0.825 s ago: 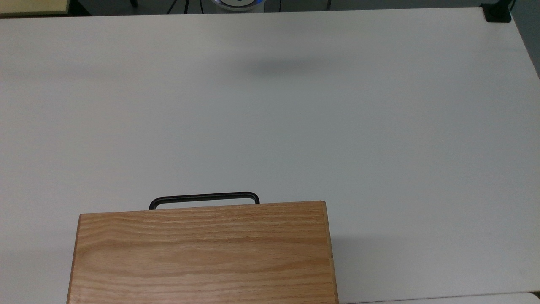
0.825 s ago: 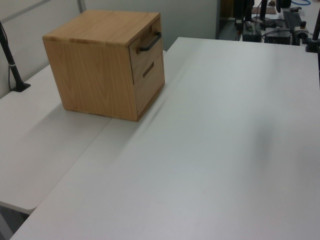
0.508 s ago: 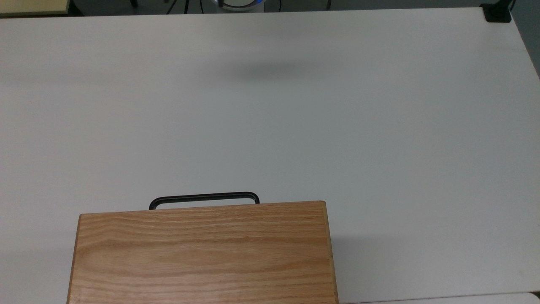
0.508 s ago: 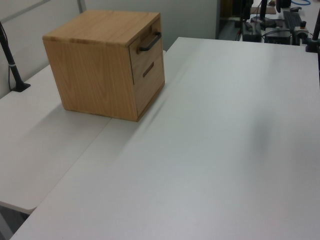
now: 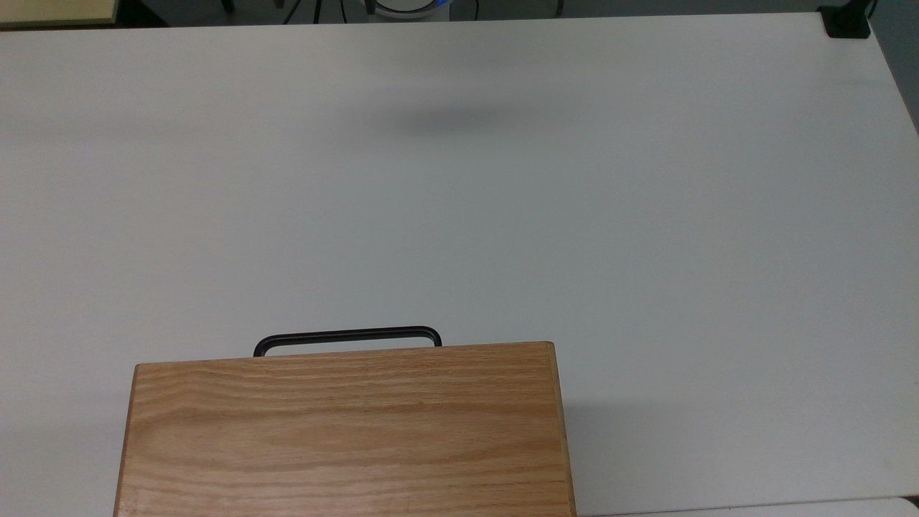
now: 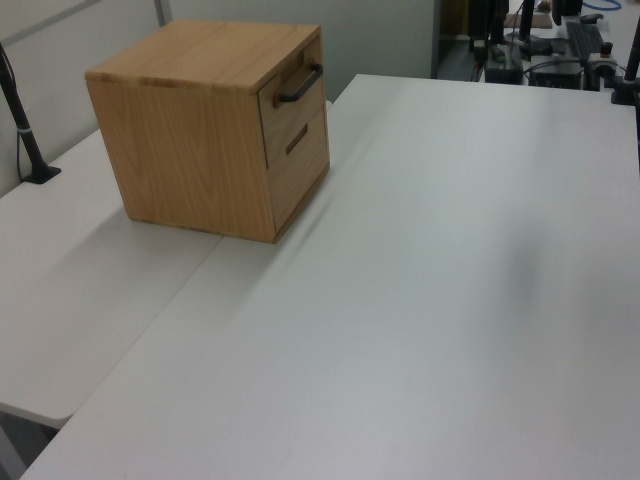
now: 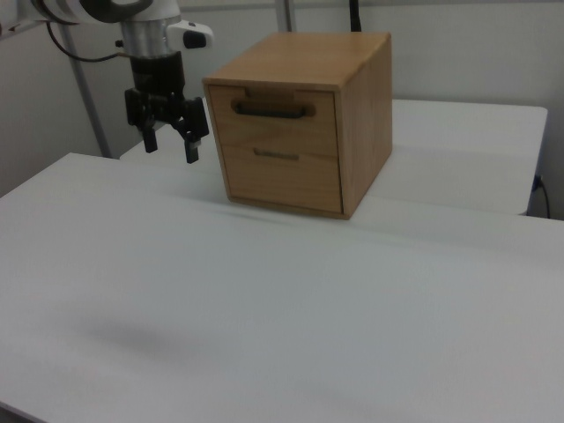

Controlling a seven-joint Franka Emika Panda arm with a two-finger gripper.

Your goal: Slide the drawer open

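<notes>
The drawer (image 7: 304, 130) is the upper one in the oak cabinet (image 7: 366, 106), and its front lies flush with the cabinet face. It carries a thin black bar handle (image 7: 273, 111), which also sticks out past the cabinet's top edge in the top view (image 5: 347, 336) and shows in the left view (image 6: 300, 85). My gripper (image 7: 170, 150) hangs open in the air at the right view's left, well in front of the cabinet and higher than the handle. It is well away from the cabinet and holds nothing.
The cabinet stands on a white table (image 5: 574, 215), with a lower drawer (image 7: 282, 176) under the upper one. A black post (image 6: 25, 130) rises at the left view's left. A black mount (image 5: 847, 21) sits on the table's corner in the top view.
The faint shadow on the table in the top view has drifted slightly left. The drawer and cabinet have not moved.
</notes>
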